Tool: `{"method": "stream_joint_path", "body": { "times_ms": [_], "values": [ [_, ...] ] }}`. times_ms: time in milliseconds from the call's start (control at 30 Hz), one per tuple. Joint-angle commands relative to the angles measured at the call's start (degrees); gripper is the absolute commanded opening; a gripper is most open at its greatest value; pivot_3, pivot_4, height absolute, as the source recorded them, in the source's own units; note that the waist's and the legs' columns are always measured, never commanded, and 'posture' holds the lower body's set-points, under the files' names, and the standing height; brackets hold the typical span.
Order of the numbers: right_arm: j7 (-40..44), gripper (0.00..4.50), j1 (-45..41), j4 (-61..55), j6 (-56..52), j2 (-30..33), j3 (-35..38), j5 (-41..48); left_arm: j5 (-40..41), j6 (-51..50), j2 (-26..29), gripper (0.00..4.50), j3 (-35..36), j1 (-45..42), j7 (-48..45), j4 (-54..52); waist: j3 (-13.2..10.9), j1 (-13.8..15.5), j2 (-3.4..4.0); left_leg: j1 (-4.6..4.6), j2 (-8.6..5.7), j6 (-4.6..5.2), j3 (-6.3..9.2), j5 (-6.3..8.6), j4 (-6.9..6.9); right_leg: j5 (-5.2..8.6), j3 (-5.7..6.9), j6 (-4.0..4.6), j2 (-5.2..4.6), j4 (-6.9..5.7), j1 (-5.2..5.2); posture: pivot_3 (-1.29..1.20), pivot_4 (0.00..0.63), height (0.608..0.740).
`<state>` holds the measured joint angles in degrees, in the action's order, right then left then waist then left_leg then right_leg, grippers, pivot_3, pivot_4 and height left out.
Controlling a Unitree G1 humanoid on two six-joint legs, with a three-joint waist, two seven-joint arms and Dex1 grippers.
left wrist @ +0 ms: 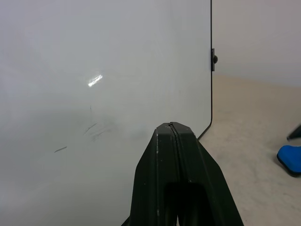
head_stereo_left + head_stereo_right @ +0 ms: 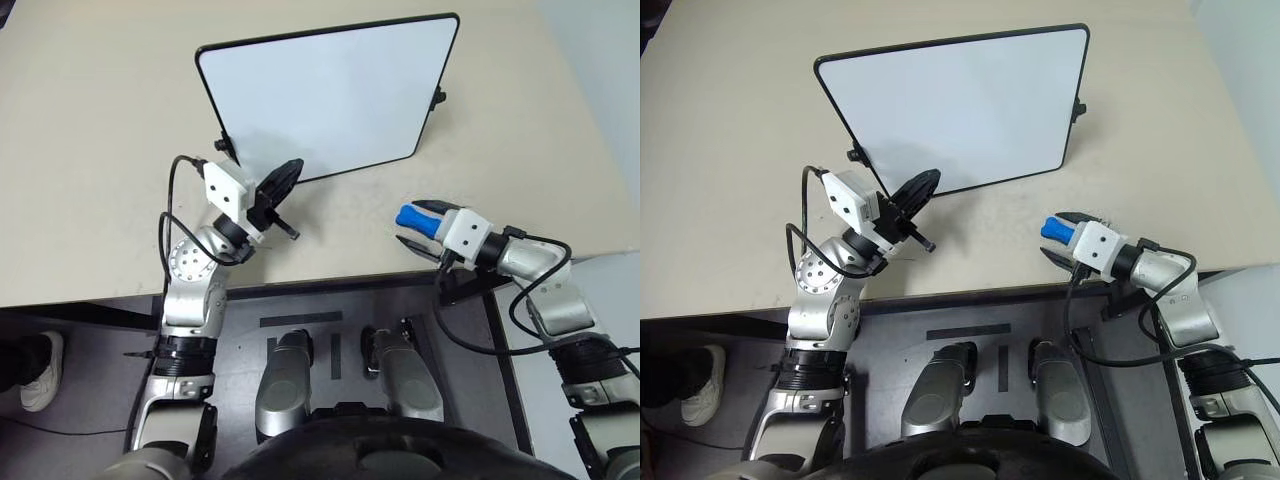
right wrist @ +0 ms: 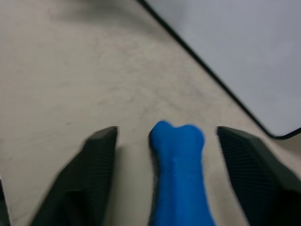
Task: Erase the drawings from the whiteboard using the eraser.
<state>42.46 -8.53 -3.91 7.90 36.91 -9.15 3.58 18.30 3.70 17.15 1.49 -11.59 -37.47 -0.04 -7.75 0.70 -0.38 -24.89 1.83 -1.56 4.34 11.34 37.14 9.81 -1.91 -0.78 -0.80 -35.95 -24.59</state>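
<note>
My right gripper stands apart around the eraser, released (job seemingly done) near the whiteboard; my left gripper is pressed together.

Glossy whiteboard, matt table

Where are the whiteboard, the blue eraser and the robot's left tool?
whiteboard [image 2: 330,95], left eye view, middle of its white face.
eraser [image 3: 178,179], right wrist view, middle of the blue block.
left tool [image 1: 173,129], left wrist view, tip where both black fingers meet.
</note>
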Motion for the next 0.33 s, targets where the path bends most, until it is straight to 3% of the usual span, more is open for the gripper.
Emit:
{"method": "stream_joint_path", "body": {
  "times_ms": [33,333],
  "values": [
    [-0.62,4.28,0.38,-4.81,-0.06,-0.34,4.22,3.14,0.52,0.22,0.73,0.00,0.69,-0.77,-0.70,-0.98,0.00,0.03,0.00,-0.01,-0.01,0.00,0.00,0.00,0.00,-0.01,0.00,0.02,0.00,0.00,0.00,0.00,0.150,0.740],
    [-2.53,4.28,0.89,-12.20,-5.95,-2.42,7.60,5.08,1.03,-1.62,0.90,0.00,-0.49,-2.16,-2.89,-0.46,0.00,0.07,0.00,0.00,-0.02,0.01,0.01,-0.01,0.00,0.01,0.00,-0.01,0.01,0.00,0.01,0.00,0.150,0.740]
  ]
}}
